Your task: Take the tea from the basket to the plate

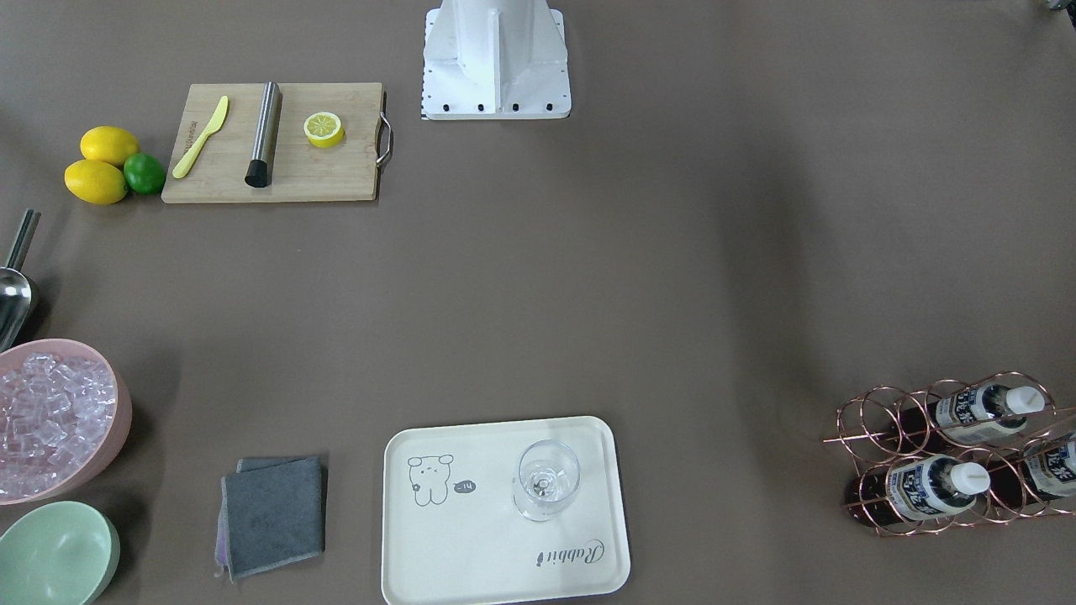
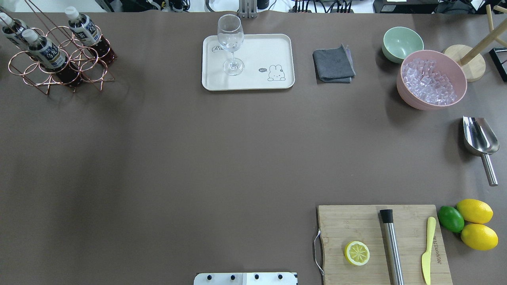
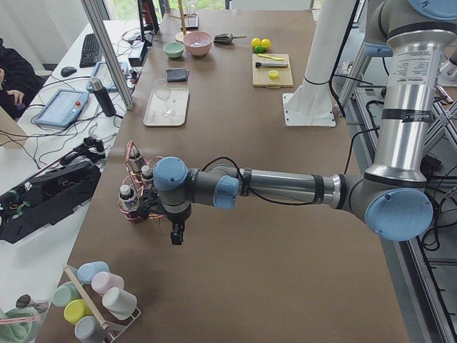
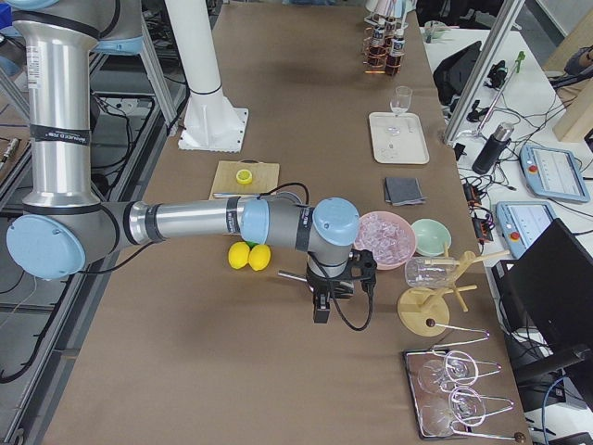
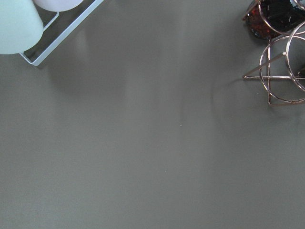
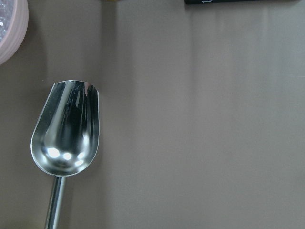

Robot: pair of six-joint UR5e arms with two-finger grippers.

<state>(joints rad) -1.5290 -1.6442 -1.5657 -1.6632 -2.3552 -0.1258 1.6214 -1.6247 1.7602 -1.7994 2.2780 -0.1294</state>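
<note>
Three tea bottles (image 1: 933, 486) lie in the copper wire basket (image 1: 866, 420), which stands at the far left in the overhead view (image 2: 23, 69). The cream plate (image 1: 471, 546) holds an upright wine glass (image 1: 546, 479). My left gripper (image 3: 176, 234) hangs over the table just beside the basket (image 3: 134, 207). It shows only in the left side view, so I cannot tell its state. My right gripper (image 4: 321, 311) hangs above the steel scoop (image 6: 66, 129), far from the plate. I cannot tell its state either. The left wrist view shows the basket's rings (image 5: 281, 71) at its right edge.
A cutting board (image 2: 356, 225) carries a lemon half, a muddler and a yellow knife. Beside it lie lemons and a lime (image 2: 450, 218). A pink bowl of ice (image 2: 431, 81), a green bowl (image 2: 402, 42) and a grey cloth (image 2: 333, 64) are near the plate. A mug rack (image 3: 96, 289) stands near my left gripper.
</note>
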